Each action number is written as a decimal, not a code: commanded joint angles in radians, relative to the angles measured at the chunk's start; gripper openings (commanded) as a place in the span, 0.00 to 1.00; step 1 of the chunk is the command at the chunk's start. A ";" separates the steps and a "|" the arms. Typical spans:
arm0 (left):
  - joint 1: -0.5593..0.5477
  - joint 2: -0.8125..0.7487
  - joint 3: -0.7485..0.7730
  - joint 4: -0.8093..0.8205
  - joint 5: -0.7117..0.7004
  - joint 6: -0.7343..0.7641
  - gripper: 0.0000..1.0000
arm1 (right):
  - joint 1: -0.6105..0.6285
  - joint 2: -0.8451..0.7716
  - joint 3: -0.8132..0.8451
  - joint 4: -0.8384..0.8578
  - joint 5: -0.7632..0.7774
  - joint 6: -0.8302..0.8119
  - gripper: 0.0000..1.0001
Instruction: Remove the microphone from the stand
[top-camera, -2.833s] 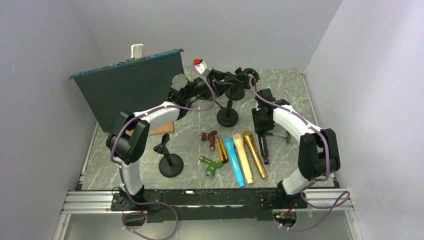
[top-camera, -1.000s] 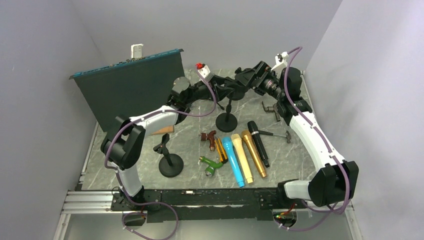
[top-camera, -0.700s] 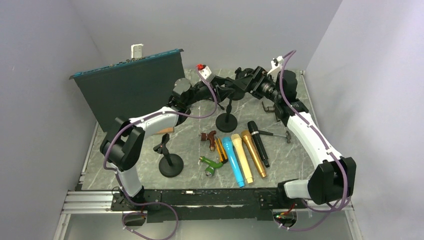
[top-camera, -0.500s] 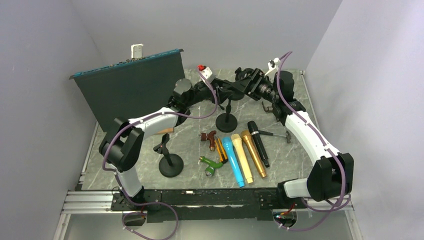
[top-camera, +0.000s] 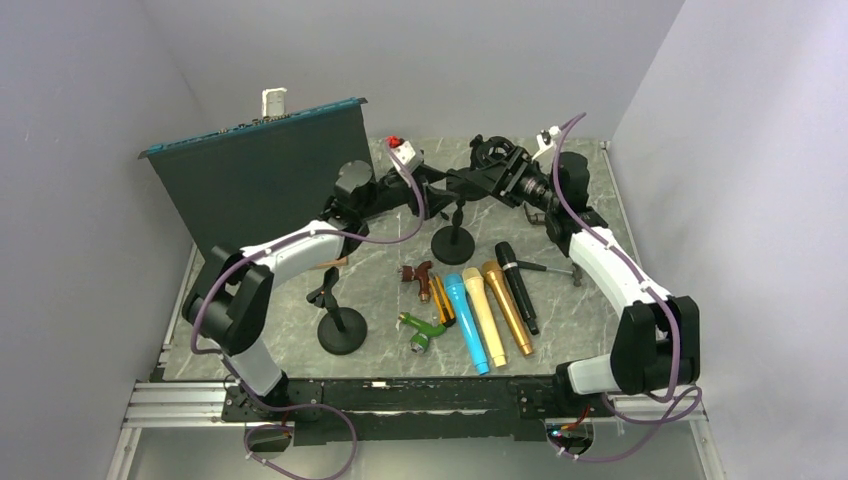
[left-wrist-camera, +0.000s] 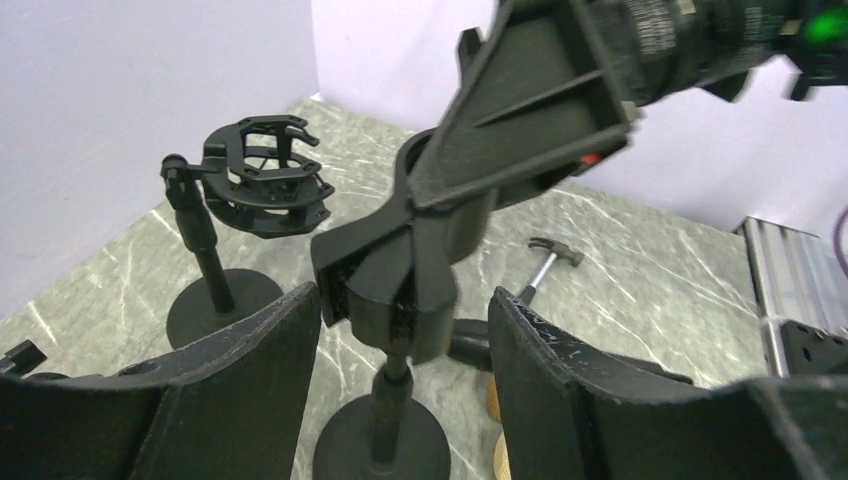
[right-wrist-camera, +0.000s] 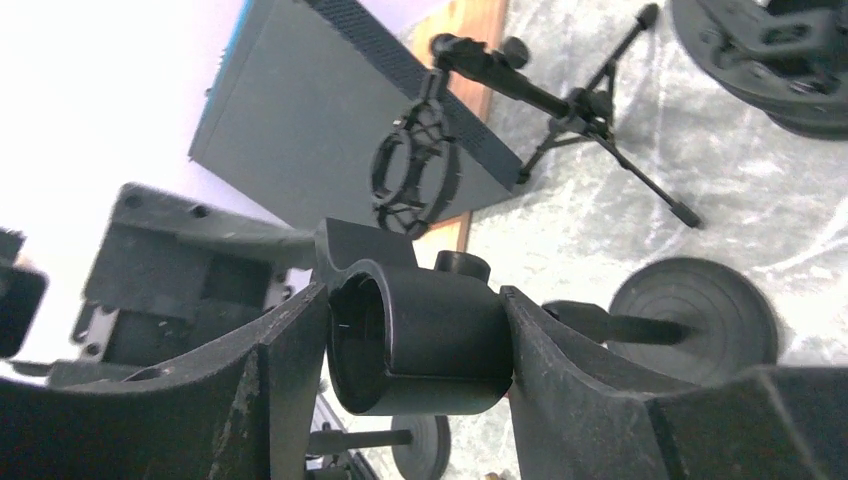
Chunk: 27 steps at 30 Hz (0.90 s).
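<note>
The black microphone (top-camera: 515, 285) lies flat on the table beside two gold ones, apart from both grippers. The black stand (top-camera: 454, 238) stands mid-table, and its clip (right-wrist-camera: 420, 350) is an empty tube. My right gripper (top-camera: 497, 181) is shut on that clip from the right; in the right wrist view (right-wrist-camera: 415, 365) both pads press its sides. My left gripper (top-camera: 447, 188) is open. In the left wrist view (left-wrist-camera: 400, 335) its fingers straddle the stand's clip joint (left-wrist-camera: 395, 285) above the round base (left-wrist-camera: 380, 440).
A shock-mount stand (top-camera: 489, 158) stands just behind the grippers. A second clip stand (top-camera: 340, 322) is at front left. A blue microphone (top-camera: 467, 320), small green (top-camera: 422, 331) and brown (top-camera: 420, 277) tools and a hammer (top-camera: 556, 268) lie nearby. A dark panel (top-camera: 260, 178) leans at back left.
My right gripper left the black microphone on the table, rose to the back right, then swung left and closed on the stand's clip. My left gripper stayed at the stand.
</note>
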 joint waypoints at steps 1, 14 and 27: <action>0.038 -0.074 -0.061 0.172 0.223 -0.020 0.66 | -0.050 0.050 -0.049 0.009 -0.010 -0.030 0.00; 0.098 -0.198 -0.089 0.049 0.370 0.105 0.63 | -0.058 0.093 -0.001 -0.043 -0.099 -0.150 0.00; 0.047 -0.456 0.038 -0.757 -0.280 0.328 0.54 | -0.053 0.093 0.028 -0.201 -0.047 -0.316 0.11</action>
